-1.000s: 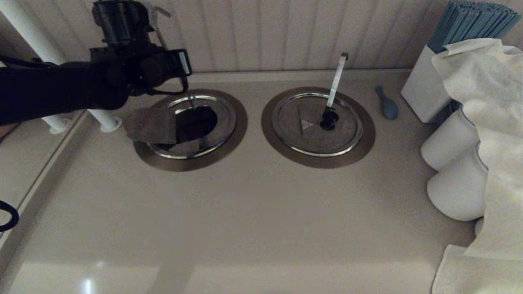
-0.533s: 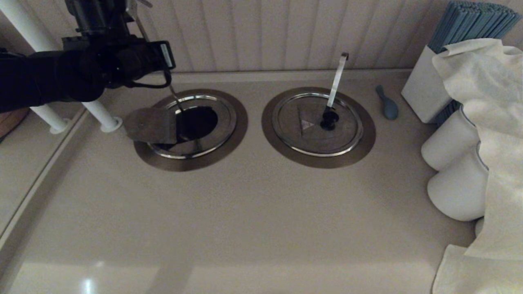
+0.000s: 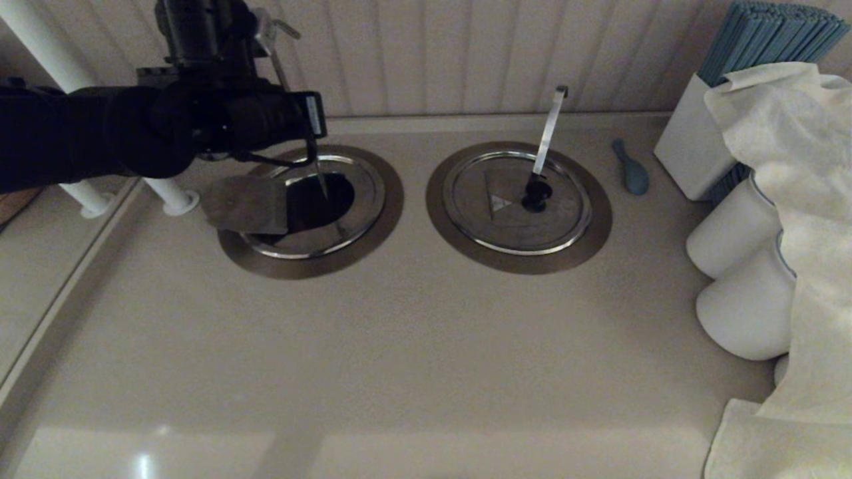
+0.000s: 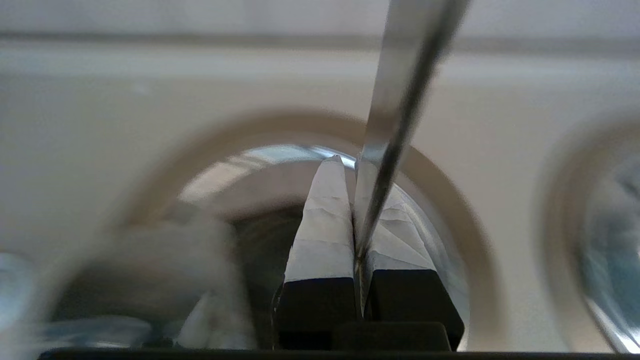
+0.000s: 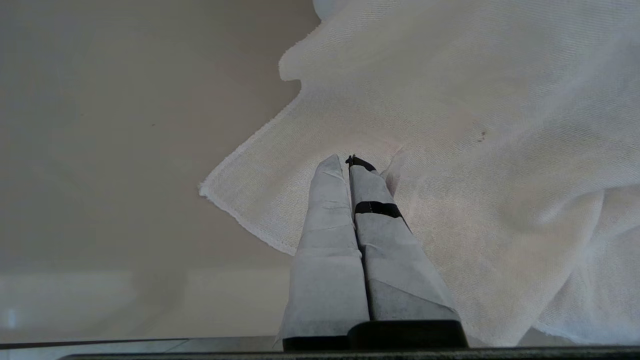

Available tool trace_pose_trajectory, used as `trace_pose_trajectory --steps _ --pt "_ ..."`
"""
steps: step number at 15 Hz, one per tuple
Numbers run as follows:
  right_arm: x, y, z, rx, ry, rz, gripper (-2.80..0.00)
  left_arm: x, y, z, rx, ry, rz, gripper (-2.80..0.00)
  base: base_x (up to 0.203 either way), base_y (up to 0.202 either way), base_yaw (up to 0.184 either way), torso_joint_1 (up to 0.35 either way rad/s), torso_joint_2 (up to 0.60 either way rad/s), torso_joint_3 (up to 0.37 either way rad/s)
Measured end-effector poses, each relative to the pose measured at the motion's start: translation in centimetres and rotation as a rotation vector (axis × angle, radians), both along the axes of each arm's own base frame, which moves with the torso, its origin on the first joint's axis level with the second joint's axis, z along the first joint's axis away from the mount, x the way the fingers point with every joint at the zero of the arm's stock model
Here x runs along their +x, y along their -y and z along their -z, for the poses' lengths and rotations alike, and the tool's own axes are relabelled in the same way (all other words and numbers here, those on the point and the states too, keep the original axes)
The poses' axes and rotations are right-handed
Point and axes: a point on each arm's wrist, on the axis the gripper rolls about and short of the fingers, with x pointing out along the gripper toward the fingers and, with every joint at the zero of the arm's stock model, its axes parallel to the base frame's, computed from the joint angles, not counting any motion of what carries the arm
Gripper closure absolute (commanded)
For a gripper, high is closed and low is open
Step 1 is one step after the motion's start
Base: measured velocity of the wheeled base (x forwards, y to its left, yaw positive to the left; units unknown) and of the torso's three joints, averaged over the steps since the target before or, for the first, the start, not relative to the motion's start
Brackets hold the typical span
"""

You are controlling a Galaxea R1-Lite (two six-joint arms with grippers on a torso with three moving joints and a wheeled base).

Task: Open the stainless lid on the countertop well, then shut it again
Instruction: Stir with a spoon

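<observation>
The left gripper has its fingers pressed together on the slim utensil handle, the thin steel strip standing up between them. It holds the handle above the countertop well. Half a second ago the arm was further to the robot's left and the handle leaned that way. Now the arm has come back toward the right, and the handle's lower end points more into the middle of the dark opening. One second ago it stood close to where it is now, so the handle seems to be swung from side to side.

The stainless lid has not changed in this time. Its hinged flap lies folded open on the left side, over the brown collar. I judge that the opening is done and the closing is not started. The knob is probably under the flap, but I cannot see it.

The right gripper is parked over a white cloth, with fingers together and nothing between them.
</observation>
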Motion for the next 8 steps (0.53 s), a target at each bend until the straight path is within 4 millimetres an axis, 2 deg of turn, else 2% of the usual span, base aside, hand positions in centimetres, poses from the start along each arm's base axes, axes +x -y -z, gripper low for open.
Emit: trace_pose_trajectory --steps 3,8 --pt "0.0 0.0 0.0 0.001 0.0 0.0 0.0 -0.4 1.8 0.8 0.011 -0.023 0.039 0.0 0.0 0.0 0.0 0.0 0.0 0.0" --pt "0.0 0.0 0.0 0.0 0.0 0.0 0.0 1.2 2.4 1.0 -0.009 0.025 -0.002 0.0 0.0 0.0 0.0 0.0 0.0 0.0"
